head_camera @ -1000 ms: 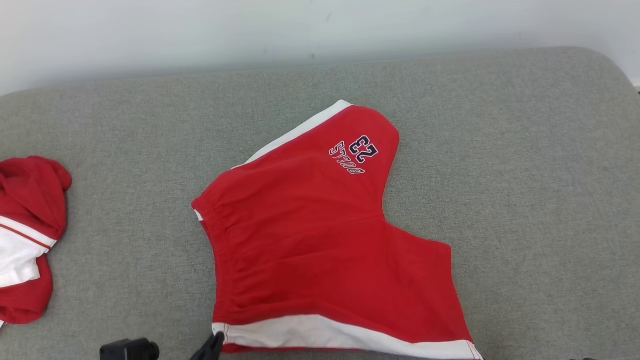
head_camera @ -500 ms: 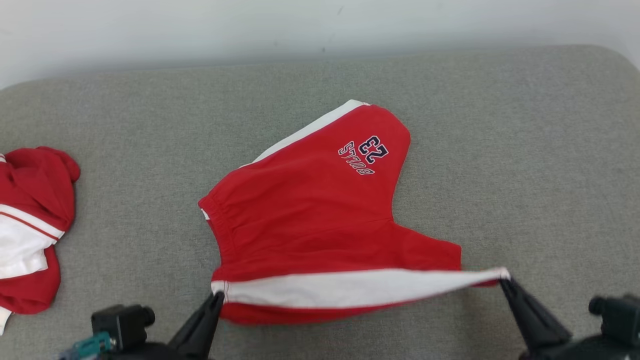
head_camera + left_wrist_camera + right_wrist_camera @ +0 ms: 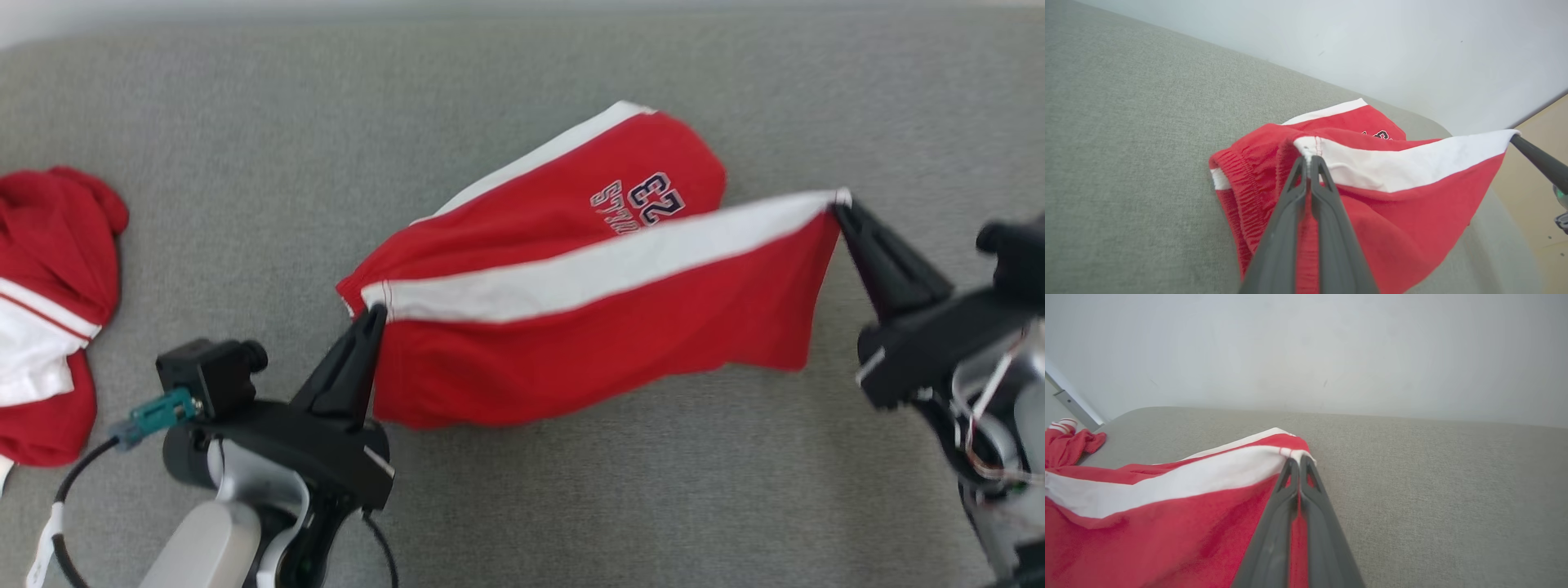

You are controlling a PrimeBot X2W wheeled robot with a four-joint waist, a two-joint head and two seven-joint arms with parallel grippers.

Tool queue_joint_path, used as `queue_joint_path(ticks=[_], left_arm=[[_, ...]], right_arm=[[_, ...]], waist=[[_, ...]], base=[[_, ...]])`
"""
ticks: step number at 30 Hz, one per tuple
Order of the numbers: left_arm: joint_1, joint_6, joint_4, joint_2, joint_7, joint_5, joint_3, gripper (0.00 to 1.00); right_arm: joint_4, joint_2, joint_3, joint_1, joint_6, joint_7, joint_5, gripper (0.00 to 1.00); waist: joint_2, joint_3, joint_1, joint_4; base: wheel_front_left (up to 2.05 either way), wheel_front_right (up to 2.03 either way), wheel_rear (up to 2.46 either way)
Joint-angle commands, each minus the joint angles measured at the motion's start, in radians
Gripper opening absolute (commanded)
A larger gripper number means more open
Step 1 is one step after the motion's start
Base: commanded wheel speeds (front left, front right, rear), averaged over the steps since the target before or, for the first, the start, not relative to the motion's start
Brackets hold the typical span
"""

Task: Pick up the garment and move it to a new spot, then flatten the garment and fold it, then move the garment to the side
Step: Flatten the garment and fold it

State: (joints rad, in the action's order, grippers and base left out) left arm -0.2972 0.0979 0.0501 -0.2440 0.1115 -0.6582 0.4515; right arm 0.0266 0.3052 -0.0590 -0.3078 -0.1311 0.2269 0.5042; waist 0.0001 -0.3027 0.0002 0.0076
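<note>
Red jersey shorts with white side stripes point(image 3: 588, 351) were held off the grey fabric cushion point(image 3: 571, 506) along one white-striped edge, pulled taut between both grippers. The left gripper point(image 3: 374, 317) was clamped shut on the waistband-end corner, the right gripper point(image 3: 841, 204) on the hem-end corner. The far leg, printed 23, was left resting on the cushion. A crumpled red-and-white garment point(image 3: 49, 310) was seen well apart, at the left.
</note>
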Motion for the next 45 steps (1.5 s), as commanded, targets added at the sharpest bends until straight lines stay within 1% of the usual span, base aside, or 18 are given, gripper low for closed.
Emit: queue_joint_path(ticks=[1,5,6,8,13,18,21,27,28,29,30,31,32,37,42,45], left_arm=[[-0.04,-0.008,-0.023,0.018,-0.025,-0.002,-0.009,0.0],[-0.11,-0.026,-0.089,0.057,-0.062,-0.002,-0.007,0.0],[-0.122,-0.028,-0.104,0.066,-0.075,0.001,-0.007,0.0],[-0.146,-0.038,-0.135,0.086,-0.093,-0.001,-0.003,0.0],[-0.194,-0.057,-0.196,0.125,-0.141,-0.013,0.0,0.0],[-0.237,-0.078,-0.255,0.149,-0.169,-0.022,0.014,0.0],[-0.256,-0.083,-0.285,0.16,-0.184,-0.026,0.024,0.0],[-0.275,-0.1,-0.32,0.171,-0.205,-0.032,0.039,0.0],[-0.276,-0.106,-0.327,0.173,-0.206,-0.036,0.045,0.27],[-0.277,-0.104,-0.331,0.173,-0.212,-0.034,0.046,0.53],[-0.277,-0.1,-0.333,0.172,-0.22,-0.033,0.043,0.97],[-0.274,-0.1,-0.339,0.173,-0.223,-0.034,0.044,1.0],[-0.269,-0.1,-0.34,0.172,-0.229,-0.035,0.042,1.0],[-0.233,-0.062,-0.322,0.15,-0.265,-0.018,0.018,1.0],[-0.194,-0.006,-0.283,0.111,-0.308,0.035,0.007,1.0],[-0.175,0.03,-0.264,0.087,-0.319,0.073,0.009,1.0]], right_arm=[[-0.042,0.018,-0.018,-0.073,0.001,-0.019,0.017,0.0],[-0.167,0.065,-0.08,-0.231,0.001,-0.067,0.025,0.0],[-0.201,0.068,-0.093,-0.265,0.001,-0.078,0.039,0.0],[-0.267,0.098,-0.134,-0.332,0.001,-0.103,0.025,0.0],[-0.428,0.134,-0.238,-0.474,0.001,-0.156,0.044,0.0],[-0.555,0.153,-0.328,-0.583,0.001,-0.209,0.082,0.0],[-0.619,0.159,-0.38,-0.629,0.001,-0.232,0.11,0.0],[-0.7,0.154,-0.446,-0.684,0.001,-0.266,0.153,0.01],[-0.714,0.152,-0.457,-0.688,0.001,-0.273,0.161,0.34],[-0.726,0.145,-0.461,-0.69,0.001,-0.279,0.178,0.61],[-0.734,0.138,-0.466,-0.688,0.001,-0.285,0.193,1.0],[-0.741,0.137,-0.473,-0.684,0.001,-0.296,0.202,1.0],[-0.747,0.132,-0.475,-0.677,0.001,-0.31,0.215,1.0],[-0.78,0.101,-0.471,-0.624,0.001,-0.397,0.244,1.0],[-0.78,0.082,-0.451,-0.548,0.001,-0.47,0.238,1.0],[-0.765,0.066,-0.411,-0.495,0.001,-0.489,0.216,1.0]], waist=[[-0.0001,-0.083,-0.0002,0.059],[-0.0001,-0.129,-0.0002,0.097],[-0.0001,-0.136,-0.0002,0.106],[-0.0001,-0.151,-0.0002,0.125],[-0.0001,-0.18,-0.0002,0.161],[-0.0001,-0.203,-0.0002,0.188],[-0.0001,-0.211,-0.0002,0.196],[-0.0001,-0.212,-0.0002,0.197],[-0.0001,-0.209,-0.0002,0.196],[-0.0001,-0.204,-0.0002,0.194],[-0.0001,-0.2,-0.0002,0.192],[-0.0001,-0.194,-0.0002,0.19],[-0.0001,-0.186,-0.0002,0.185],[-0.0001,-0.147,-0.0002,0.159],[-0.0001,-0.101,-0.0002,0.128],[-0.0001,-0.075,-0.0002,0.107]], base=[[0.0,0.0,0.0],[0.0,0.0,0.0],[0.0,0.0,0.0],[0.0,0.0,0.0],[0.0,0.0,0.0],[0.0,0.0,0.0],[0.0,0.0,0.0],[0.0,0.0,0.0],[0.0,0.0,0.0],[0.0,0.0,0.0],[0.0,0.0,0.0],[0.0,0.0,0.0],[0.0,0.0,0.0],[0.0,0.0,0.0],[0.0,0.0,0.0],[0.0,0.0,0.0]])
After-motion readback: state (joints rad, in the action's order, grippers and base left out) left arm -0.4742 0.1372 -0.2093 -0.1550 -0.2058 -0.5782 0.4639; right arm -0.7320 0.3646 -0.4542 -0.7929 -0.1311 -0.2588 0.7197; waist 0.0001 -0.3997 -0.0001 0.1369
